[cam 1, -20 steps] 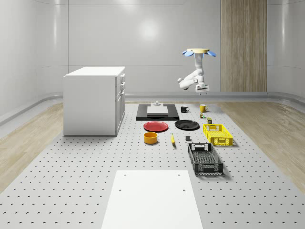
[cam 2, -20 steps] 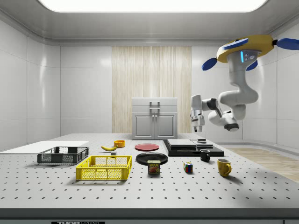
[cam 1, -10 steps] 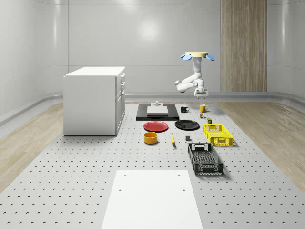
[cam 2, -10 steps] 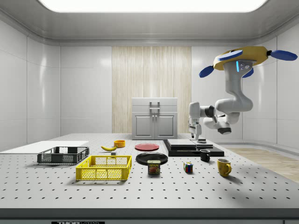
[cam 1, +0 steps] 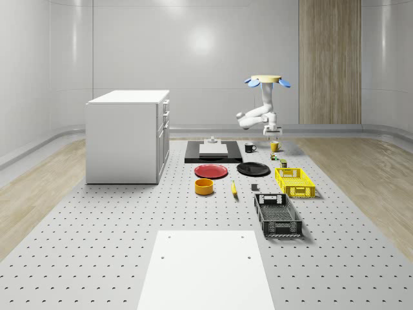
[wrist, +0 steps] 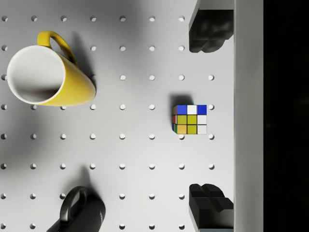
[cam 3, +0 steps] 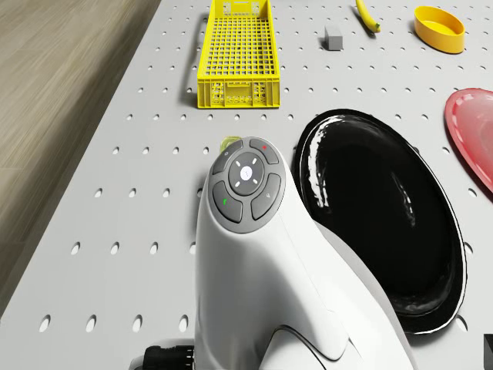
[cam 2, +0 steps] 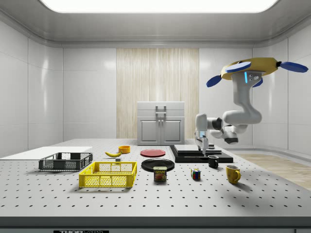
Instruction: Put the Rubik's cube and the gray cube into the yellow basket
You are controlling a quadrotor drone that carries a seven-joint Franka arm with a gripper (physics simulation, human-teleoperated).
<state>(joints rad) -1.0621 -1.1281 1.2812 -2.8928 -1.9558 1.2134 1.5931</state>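
Yellow ceramic mug [wrist: 48,70] and black mug [wrist: 83,216] flank the multicoloured Rubik's cube [wrist: 189,119] — it sits square on the perforated bench [wrist: 135,145], drone [cam 2: 252,70] hovering above, jaws open.

On the whole-scene view's left you have a white cabinet [cam 1: 129,135]. Right of it, far back, a black slab [cam 1: 213,152] carries a pale block. Nearer sit a red plate [cam 1: 211,171] and a black plate [cam 1: 253,169] side by side, then an orange bowl [cam 1: 204,186] and a banana [cam 1: 233,188]. A black basket [cam 1: 277,214] lies nearest on the right, a yellow mug [cam 1: 274,146] and a black mug [cam 1: 250,148] far back.
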